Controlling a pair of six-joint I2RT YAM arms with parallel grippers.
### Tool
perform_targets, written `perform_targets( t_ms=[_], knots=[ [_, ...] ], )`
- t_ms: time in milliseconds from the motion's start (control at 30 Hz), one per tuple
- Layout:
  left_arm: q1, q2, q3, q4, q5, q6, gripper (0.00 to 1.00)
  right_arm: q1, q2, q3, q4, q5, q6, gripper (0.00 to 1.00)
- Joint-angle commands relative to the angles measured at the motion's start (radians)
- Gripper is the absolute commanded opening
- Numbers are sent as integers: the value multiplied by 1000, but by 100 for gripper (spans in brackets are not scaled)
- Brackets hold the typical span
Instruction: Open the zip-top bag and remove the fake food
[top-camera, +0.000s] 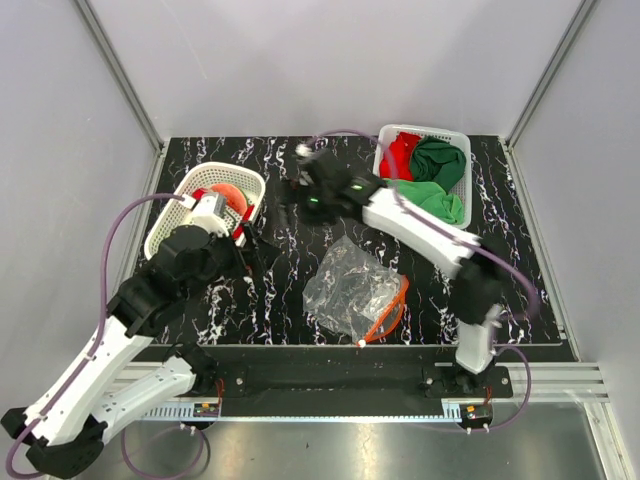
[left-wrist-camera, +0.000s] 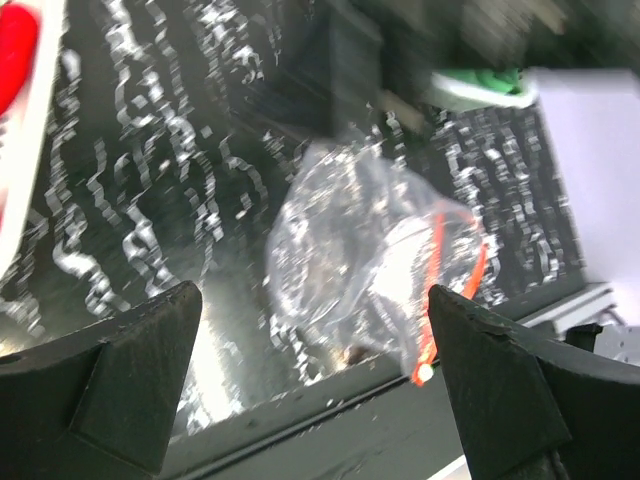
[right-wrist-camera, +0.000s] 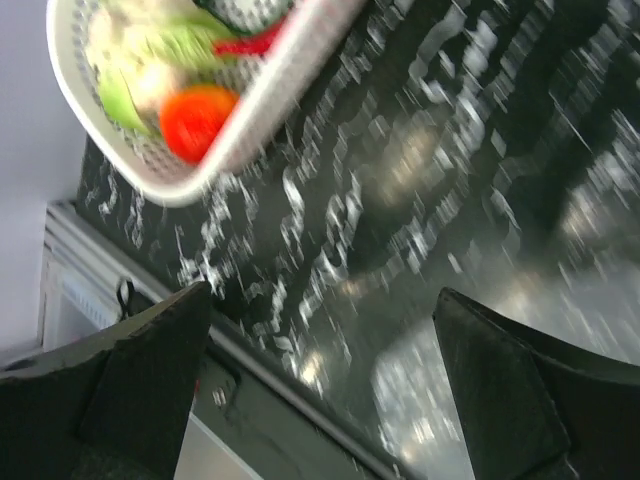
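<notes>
The zip-top bag (top-camera: 352, 288) lies crumpled on the black marbled table, near the front edge, its orange-red zip strip (top-camera: 390, 315) at the right. I see nothing inside it. It also shows in the left wrist view (left-wrist-camera: 365, 265). The fake food (top-camera: 228, 193) lies in the white mesh basket (top-camera: 172, 225) at the left. In the right wrist view a red round fruit (right-wrist-camera: 197, 120) and a pale green cabbage (right-wrist-camera: 150, 55) show in that basket. My left gripper (top-camera: 253, 250) is open and empty, left of the bag. My right gripper (top-camera: 291, 203) is open and empty, between the baskets.
A second white mesh basket (top-camera: 462, 205) at the back right holds red and green cloths (top-camera: 432, 170). The table's front rail (left-wrist-camera: 330, 400) runs just below the bag. Grey walls close in the table on three sides.
</notes>
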Motion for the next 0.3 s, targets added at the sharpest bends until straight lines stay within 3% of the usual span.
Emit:
perform_targets(
  t_ms=[0,267],
  knots=[
    [1,-27,-53,260,71,-13,99,-62,-368,-437,108,35,15,100],
    [1,-168,-260,499,11,-114,99,-65,-983,-886,119,136,110,100]
  ],
)
